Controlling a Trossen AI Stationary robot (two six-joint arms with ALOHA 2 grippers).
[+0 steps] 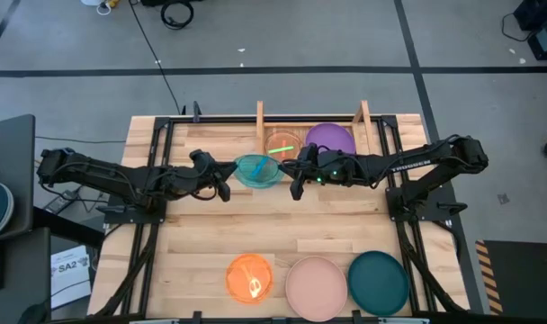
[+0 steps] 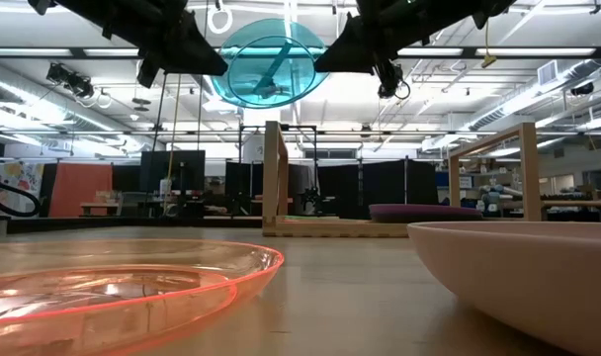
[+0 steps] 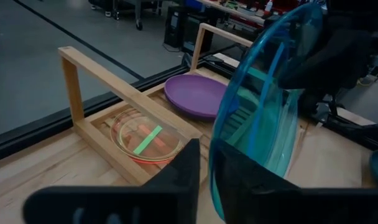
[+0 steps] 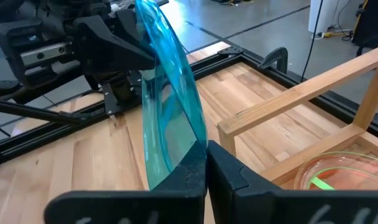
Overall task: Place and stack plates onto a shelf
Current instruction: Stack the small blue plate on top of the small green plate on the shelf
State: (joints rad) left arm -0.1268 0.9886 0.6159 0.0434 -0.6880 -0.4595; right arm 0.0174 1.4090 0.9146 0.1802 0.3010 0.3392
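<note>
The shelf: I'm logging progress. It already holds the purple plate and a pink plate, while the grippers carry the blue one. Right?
Not quite. Beside the purple plate on the shelf lies a small translucent red plate, as the high view shows. The pink plate sits at the table's front.

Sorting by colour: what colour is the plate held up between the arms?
Translucent blue plate, clearest in the right wrist view.
</note>
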